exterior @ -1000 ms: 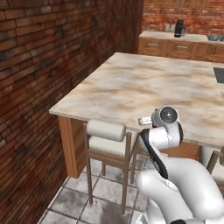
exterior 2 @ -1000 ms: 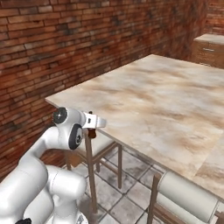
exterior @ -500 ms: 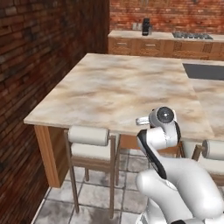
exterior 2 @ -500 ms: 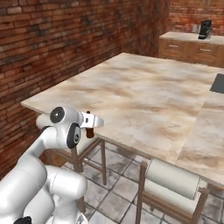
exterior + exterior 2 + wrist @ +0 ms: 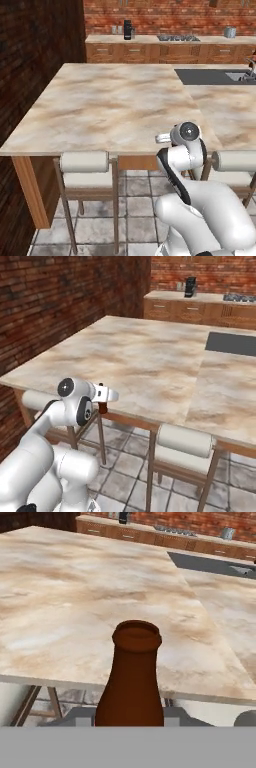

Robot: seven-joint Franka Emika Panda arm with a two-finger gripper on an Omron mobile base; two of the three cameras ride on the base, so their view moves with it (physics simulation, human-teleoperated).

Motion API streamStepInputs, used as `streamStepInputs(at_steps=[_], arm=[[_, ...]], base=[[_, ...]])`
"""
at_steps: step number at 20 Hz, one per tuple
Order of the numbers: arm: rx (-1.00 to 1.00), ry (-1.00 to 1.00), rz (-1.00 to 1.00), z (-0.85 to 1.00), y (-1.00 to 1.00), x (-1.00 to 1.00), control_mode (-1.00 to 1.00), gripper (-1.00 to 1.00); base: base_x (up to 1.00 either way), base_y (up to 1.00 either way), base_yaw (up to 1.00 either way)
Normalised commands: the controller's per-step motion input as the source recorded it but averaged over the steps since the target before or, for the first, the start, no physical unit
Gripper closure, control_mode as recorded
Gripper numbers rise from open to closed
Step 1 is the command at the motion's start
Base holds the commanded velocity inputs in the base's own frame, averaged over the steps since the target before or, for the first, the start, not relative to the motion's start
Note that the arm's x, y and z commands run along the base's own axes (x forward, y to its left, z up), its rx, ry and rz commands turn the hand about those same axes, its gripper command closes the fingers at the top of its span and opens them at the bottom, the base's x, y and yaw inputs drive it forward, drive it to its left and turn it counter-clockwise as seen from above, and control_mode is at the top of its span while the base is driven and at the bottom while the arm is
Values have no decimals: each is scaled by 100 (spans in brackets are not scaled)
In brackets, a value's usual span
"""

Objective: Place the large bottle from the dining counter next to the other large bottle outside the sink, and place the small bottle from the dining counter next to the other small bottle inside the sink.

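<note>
So the pincer (image 5: 103, 406) is clamped tight on a brown bottle (image 5: 131, 677), and you can see it best from the hand camera: the bottle stands upright right in front of the lens, open mouth up top, its lower body running down out of the bottom of the picture. In the right base view just a dark bit of it (image 5: 103, 406) shows hanging under the white hand, which sits tucked close to the arm, just off the near edge of the dining bench (image 5: 150, 361) and about level with it. Can't really tell from these shots whether it's the big bottle or the small one. The beige marble top looks bare over the wide stretch in front of the robot. Further right across the top there's the dark grey surround of the sink (image 5: 212, 76), with a bit of the basin and the faucet (image 5: 248, 71) right at the picture's edge. Cream-cushioned stools (image 5: 84, 170) are pushed in under the near side of the bench, one on each side of the arm. Way at the back there's a wooden counter with drawers (image 5: 165, 50) against the brick wall, carrying a dark coffee machine (image 5: 127, 30).
</note>
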Motion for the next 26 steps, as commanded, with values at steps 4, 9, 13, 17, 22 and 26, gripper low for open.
streamStepInputs(at_steps=[4,9,13,17,22,26], arm=[[0,0,0,0,0,0,100,100],[0,0,0,0,0,0,100,100],[0,0,0,0,0,0,100,100],[0,0,0,0,0,0,100,100],[0,0,0,0,0,0,100,100],[0,0,0,0,0,0,100,100]], base=[[-19,75,-28],[-21,71,-28],[-30,34,-37],[-36,29,-40],[-31,29,-39],[-24,24,-38]])
